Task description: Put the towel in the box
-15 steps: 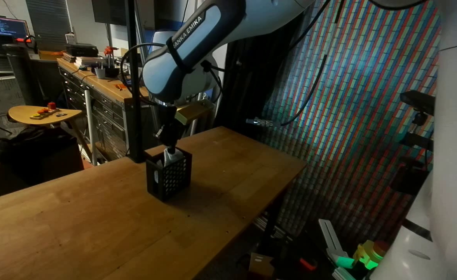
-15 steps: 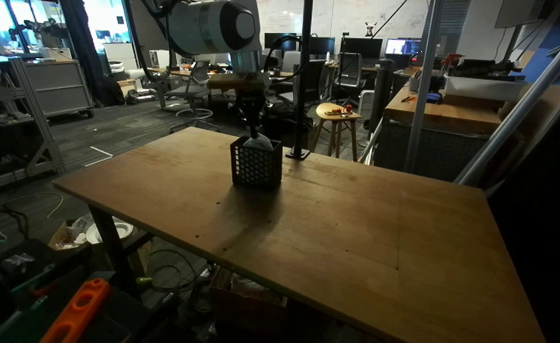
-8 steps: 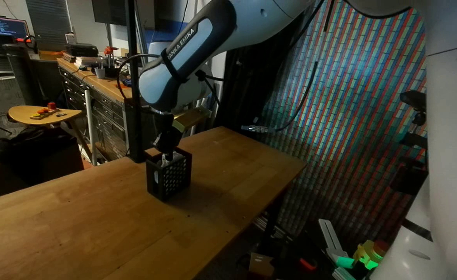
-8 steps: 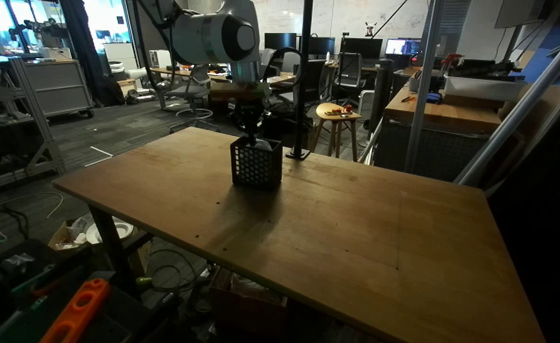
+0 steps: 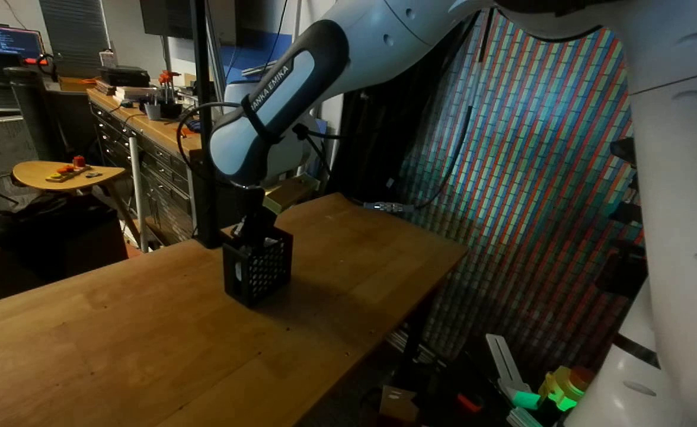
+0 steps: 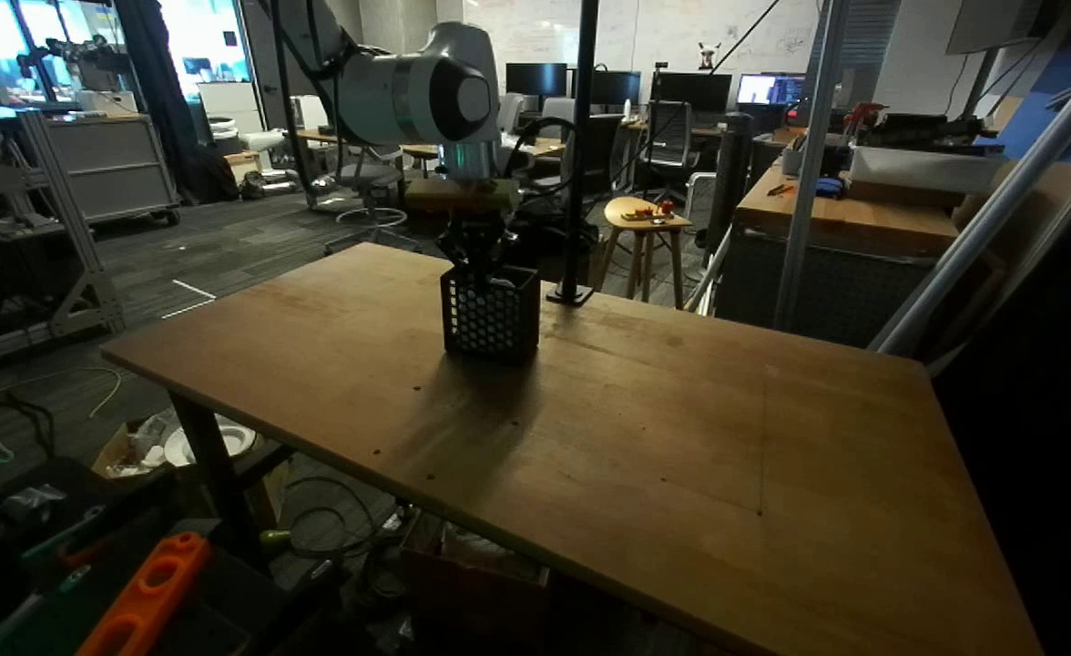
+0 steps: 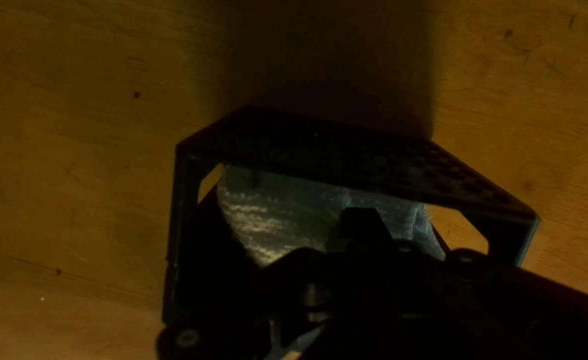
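The black box (image 5: pixel 265 276), with its perforated wall, stands upright on the wooden table. Inside it lies the grey towel (image 7: pixel 279 210), filling much of the opening in the wrist view; a little of it also shows at the rim in both exterior views. My gripper (image 7: pixel 361 217) points down into the box with its fingers shut together, their tips against or just over the cloth. In an exterior view, the box's front wall (image 6: pixel 490 319) hides the lower part of the fingers. Darkness hides whether any cloth is pinched between the tips.
A black upright pole (image 6: pixel 570 293) is mounted on the table close to the box. The wooden table (image 5: pixel 147 344) extends around the box, its edge lying behind the pole. A workbench (image 5: pixel 147 127) and a small stool (image 6: pixel 645 214) stand beyond.
The gripper has moved down, its fingers now deeper in the box. The towel that bulged above the rim has sunk lower. The box has kept its place.
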Action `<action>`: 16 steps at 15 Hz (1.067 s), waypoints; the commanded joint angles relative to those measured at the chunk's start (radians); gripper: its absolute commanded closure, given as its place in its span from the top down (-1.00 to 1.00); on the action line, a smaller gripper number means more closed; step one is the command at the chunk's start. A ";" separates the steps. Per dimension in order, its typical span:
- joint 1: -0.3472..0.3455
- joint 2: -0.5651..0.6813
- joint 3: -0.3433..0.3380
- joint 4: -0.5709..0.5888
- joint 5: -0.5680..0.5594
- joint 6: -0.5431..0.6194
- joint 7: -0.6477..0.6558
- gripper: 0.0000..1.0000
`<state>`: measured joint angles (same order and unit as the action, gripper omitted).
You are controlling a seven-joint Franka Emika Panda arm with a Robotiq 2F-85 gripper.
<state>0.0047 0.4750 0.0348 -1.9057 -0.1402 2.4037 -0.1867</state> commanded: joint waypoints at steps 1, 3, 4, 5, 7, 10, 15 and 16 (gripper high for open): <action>-0.010 0.061 0.021 0.051 0.028 0.013 -0.041 -1.00; -0.017 0.090 0.037 0.059 0.050 0.010 -0.058 -1.00; -0.020 0.105 0.044 0.062 0.060 0.006 -0.065 -1.00; -0.026 0.118 0.055 0.064 0.077 0.000 -0.078 -1.00; -0.044 0.142 0.080 0.064 0.127 -0.001 -0.109 -1.00; -0.075 0.168 0.117 0.056 0.207 0.003 -0.155 -1.00; -0.109 0.163 0.132 0.047 0.270 0.000 -0.201 -1.00; -0.111 0.158 0.129 0.045 0.273 0.001 -0.205 -1.00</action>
<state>-0.0853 0.6001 0.1441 -1.8651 0.0976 2.4024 -0.3532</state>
